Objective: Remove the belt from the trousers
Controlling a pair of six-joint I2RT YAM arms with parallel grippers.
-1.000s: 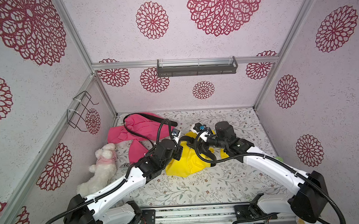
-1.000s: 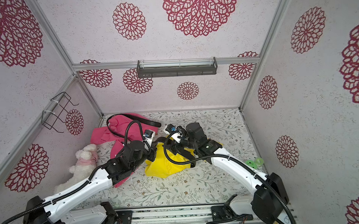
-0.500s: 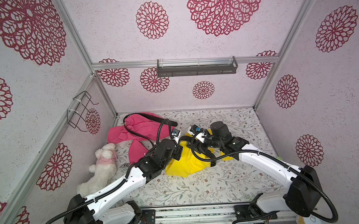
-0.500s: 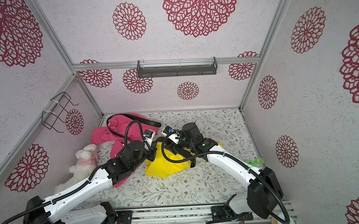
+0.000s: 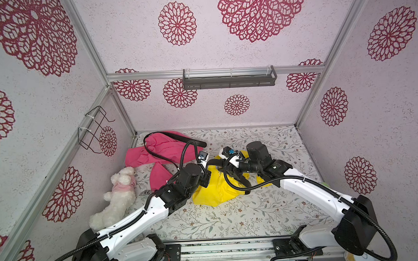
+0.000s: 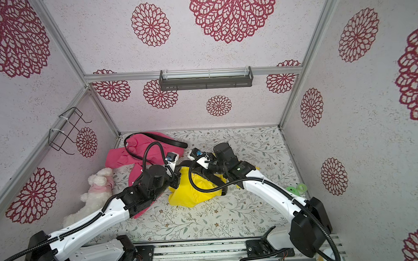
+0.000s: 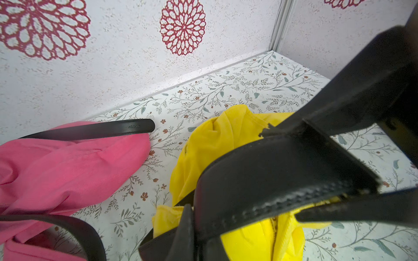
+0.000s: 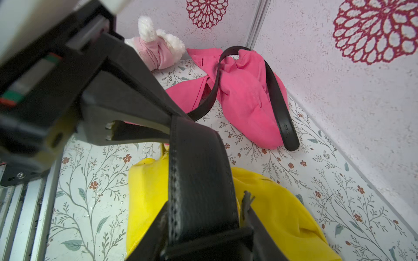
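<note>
Subject: a crumpled pair of yellow cotton trousers (image 5: 215, 191) lies at the middle of the floral-patterned bench (image 5: 231, 215), well apart from all four edges. A black stitched leather belt (image 7: 260, 180) rises from the waistband in a raised loop over the cloth on the far side.

Left tool (image 8: 169, 122): fingers together, clamped on the belt where the loop begins.

Right tool (image 8: 204, 210): jaws partly apart and straddling the same strap. In the left wrist view a strip of yellow shows between the strap and one finger. The two tools stand just beside each other above the trousers.

Surroundings: a pair of pink trousers (image 5: 160, 147) fills the far left corner, with a second black belt (image 5: 179, 137) draped over it, its tip pointing toward the bench centre. A white plush toy in a pink jacket (image 5: 118, 195) lies along the left edge. A small green object (image 6: 294, 189) sits at the right edge.

Open room: the bench surface shows uncovered across the far right corner, along the right side and in a band by the near edge.
</note>
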